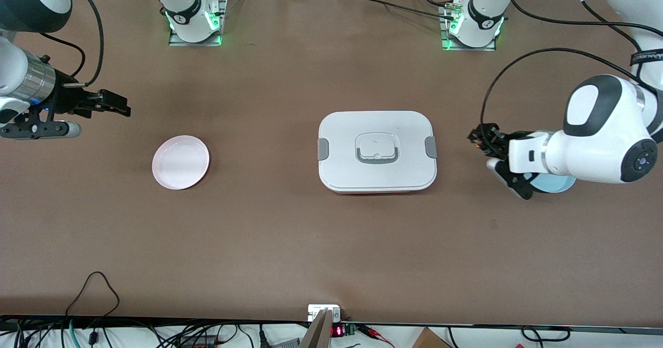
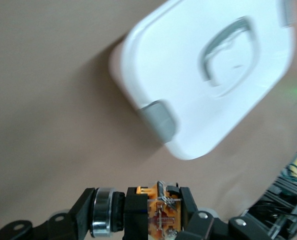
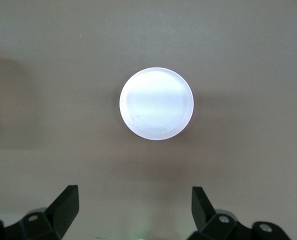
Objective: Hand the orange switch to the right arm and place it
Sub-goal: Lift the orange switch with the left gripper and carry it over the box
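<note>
Orange switch [image 2: 161, 215] pinched in left gripper [image 1: 479, 140], up in air between white lidded box [image 1: 377, 151] and blue dish [image 1: 557, 183], at left arm's end of table. Right gripper [image 1: 111, 104] spread wide, empty, above bare table near pink plate [image 1: 181, 162]. Box between both grippers; handover likely over mid-table. Switch's long axis unclear.

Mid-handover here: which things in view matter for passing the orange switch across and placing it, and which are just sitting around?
In the job:
- orange switch, clamped in the left hand, beside the white lidded box
- right hand, open, up over the table near the pink plate
- pink plate, possibly the placing spot

Lying about:
- white lidded box, mid-table
- light blue plate, mostly hidden under the left arm
</note>
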Tool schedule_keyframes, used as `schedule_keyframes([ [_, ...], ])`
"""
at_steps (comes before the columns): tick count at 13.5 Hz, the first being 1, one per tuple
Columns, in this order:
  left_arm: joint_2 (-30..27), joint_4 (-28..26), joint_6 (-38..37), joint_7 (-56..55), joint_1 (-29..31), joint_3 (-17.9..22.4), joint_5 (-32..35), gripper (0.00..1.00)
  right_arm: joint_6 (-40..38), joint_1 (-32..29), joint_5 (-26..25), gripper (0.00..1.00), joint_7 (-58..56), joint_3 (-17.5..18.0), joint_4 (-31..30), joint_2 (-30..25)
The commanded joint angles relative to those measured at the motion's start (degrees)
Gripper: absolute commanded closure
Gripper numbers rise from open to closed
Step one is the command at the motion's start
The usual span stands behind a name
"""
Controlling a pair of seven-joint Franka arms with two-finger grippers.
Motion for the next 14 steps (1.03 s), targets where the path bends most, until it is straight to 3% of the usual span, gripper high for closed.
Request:
schedule_keyframes([
  [1,-0.01,2.92,-0.08,2.31,1.06,-3.29,-10.23,0.93,0.05,0.6,4.11,0.0,-0.18,0.2,0.99,1.15],
  [2,-0.01,3.01,-0.08,2.31,1.06,-3.56,-14.46,0.94,0.05,0.6,10.05,0.0,-0.18,0.11,0.99,1.33],
  [5,-0.1,3.19,1.84,2.84,0.8,-3.74,-24.48,0.96,0.14,0.78,19.84,0.0,-0.26,0.11,0.64,2.29],
  [8,-0.45,3.27,6.41,18.7,1.93,-6.81,-33.02,0.96,-0.21,2.09,27.32,0.0,0.44,0.2,-0.41,2.38],
  [11,0.07,1.09,18.25,35.65,1.42,-13.03,-35.06,0.96,-0.74,1.92,37.41,0.0,0.09,0.2,-0.94,3.26],
  [14,3.66,-1.99,23.21,48.93,-0.68,-15.08,-46.8,0.95,-1.79,2.01,48.83,0.0,0.26,0.2,-1.64,5.36],
])
